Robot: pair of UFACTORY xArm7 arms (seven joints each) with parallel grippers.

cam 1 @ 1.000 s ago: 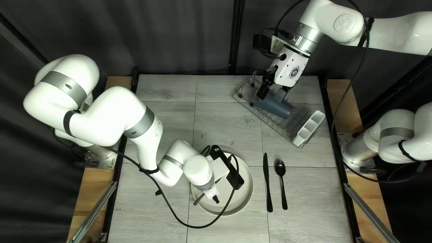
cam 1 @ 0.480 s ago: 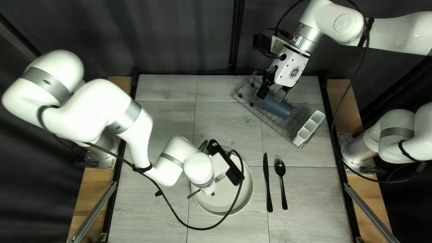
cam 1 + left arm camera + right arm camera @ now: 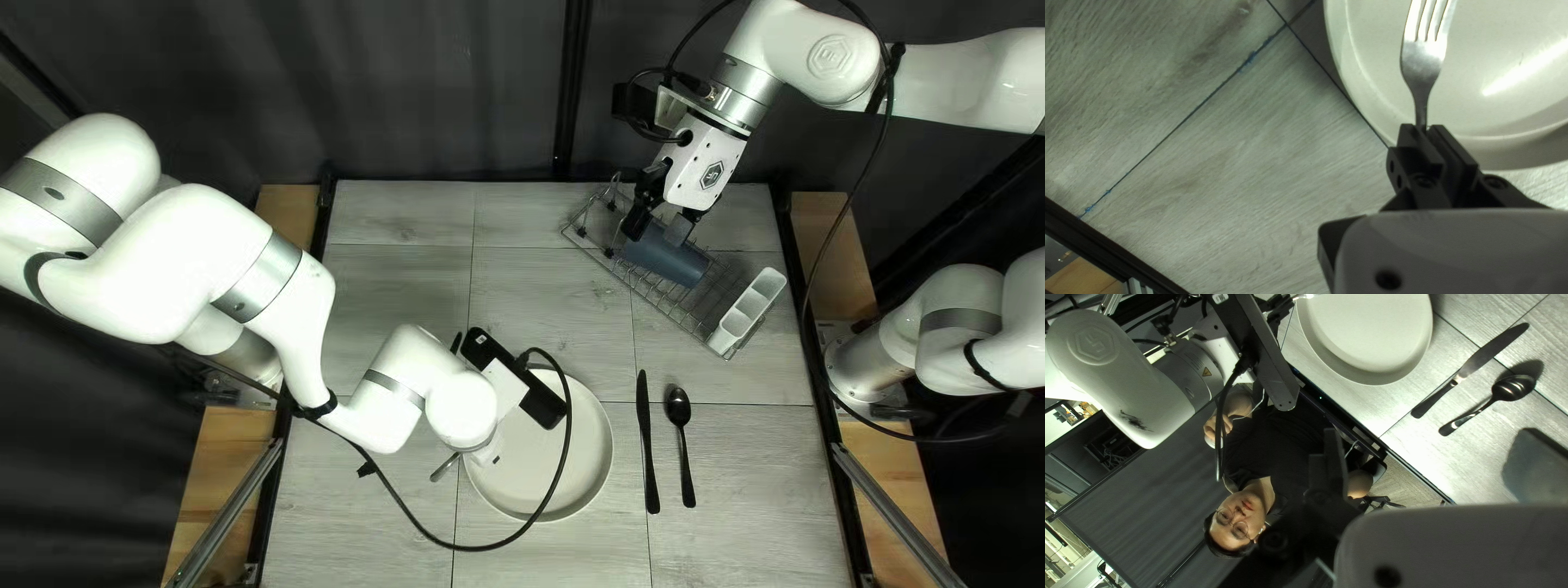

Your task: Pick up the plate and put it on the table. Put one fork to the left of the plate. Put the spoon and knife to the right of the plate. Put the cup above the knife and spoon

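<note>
Over the plate (image 3: 577,463)'s edge | left gripper (image 3: 487,451): closed on fork (image 3: 1423,62) | right gripper (image 3: 655,232): parted, gripping nothing, at cup (image 3: 666,261)

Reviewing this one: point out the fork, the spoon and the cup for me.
Fork (image 3: 1422,61), left wrist view, on its head behind the tines.
Spoon (image 3: 678,407), top left view, on its bowl.
Cup (image 3: 669,259), top left view, on its side.
</note>
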